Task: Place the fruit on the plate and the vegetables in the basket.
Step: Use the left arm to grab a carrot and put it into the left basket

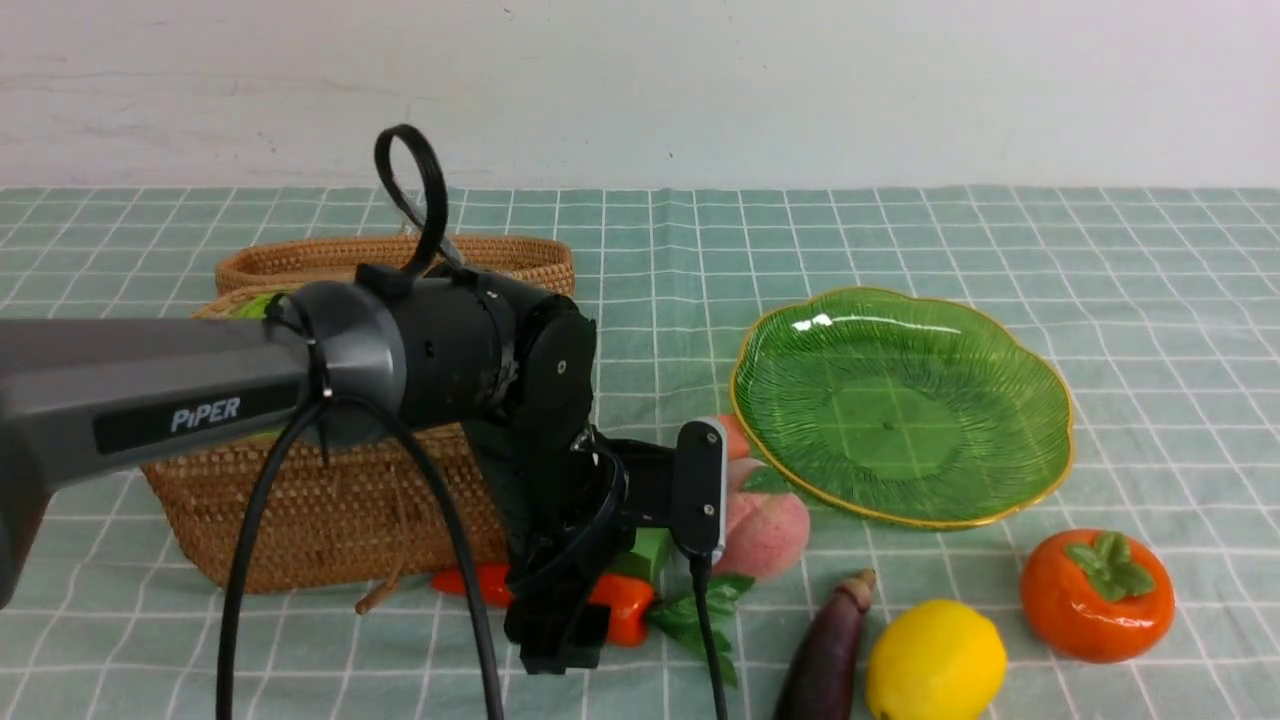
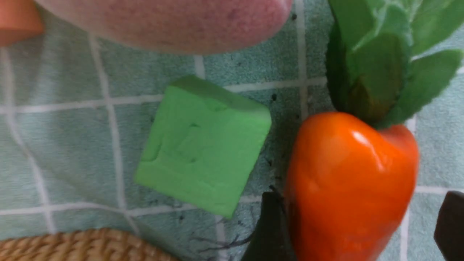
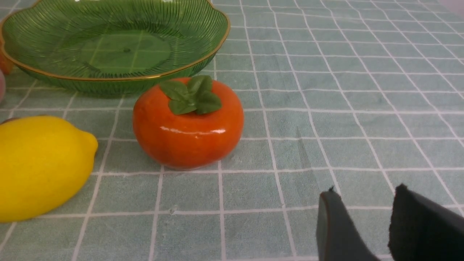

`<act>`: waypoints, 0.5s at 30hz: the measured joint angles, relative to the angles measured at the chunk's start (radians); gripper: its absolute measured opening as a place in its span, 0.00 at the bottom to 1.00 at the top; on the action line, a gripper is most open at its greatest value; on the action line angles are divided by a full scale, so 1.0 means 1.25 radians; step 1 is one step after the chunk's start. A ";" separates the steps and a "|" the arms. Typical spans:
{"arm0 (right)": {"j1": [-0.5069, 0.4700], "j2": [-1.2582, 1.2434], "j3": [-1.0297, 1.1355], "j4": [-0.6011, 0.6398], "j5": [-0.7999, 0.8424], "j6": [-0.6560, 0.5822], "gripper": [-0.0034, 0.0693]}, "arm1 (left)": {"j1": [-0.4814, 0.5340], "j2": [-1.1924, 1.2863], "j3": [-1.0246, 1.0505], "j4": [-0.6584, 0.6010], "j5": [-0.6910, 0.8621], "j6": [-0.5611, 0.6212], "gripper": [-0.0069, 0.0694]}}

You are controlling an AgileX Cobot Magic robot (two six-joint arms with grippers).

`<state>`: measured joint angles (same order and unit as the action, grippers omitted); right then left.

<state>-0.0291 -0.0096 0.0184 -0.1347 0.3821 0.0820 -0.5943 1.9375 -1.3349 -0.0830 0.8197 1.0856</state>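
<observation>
Up front, the left hand (image 1: 558, 628) is seen low over the carrot (image 1: 625, 608), which lies on the table (image 1: 1150, 300) just before the basket (image 1: 330, 520). The peach (image 1: 770, 530) is pictured just beside the plate (image 1: 900, 410); the eggplant (image 1: 830, 650), lemon (image 1: 935, 660) and persimmon (image 1: 1095, 600) are ranged on the table nearer the camera. From the left wrist, the fingers (image 2: 270, 232) are shown spread either side of the carrot (image 2: 348, 185), a green cube (image 2: 203, 145) lying near. From the right wrist, the right hand (image 3: 369, 224) is caught slightly parted, gripping nothing, near the persimmon (image 3: 188, 127) and lemon (image 3: 40, 166), the plate (image 3: 108, 47) behind them.
</observation>
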 joint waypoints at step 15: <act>0.000 0.000 0.000 0.000 0.000 0.000 0.38 | 0.000 0.008 -0.001 -0.010 0.022 -0.007 0.54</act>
<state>-0.0291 -0.0096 0.0184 -0.1347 0.3821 0.0820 -0.5943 1.9478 -1.3359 -0.0949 0.8467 1.0763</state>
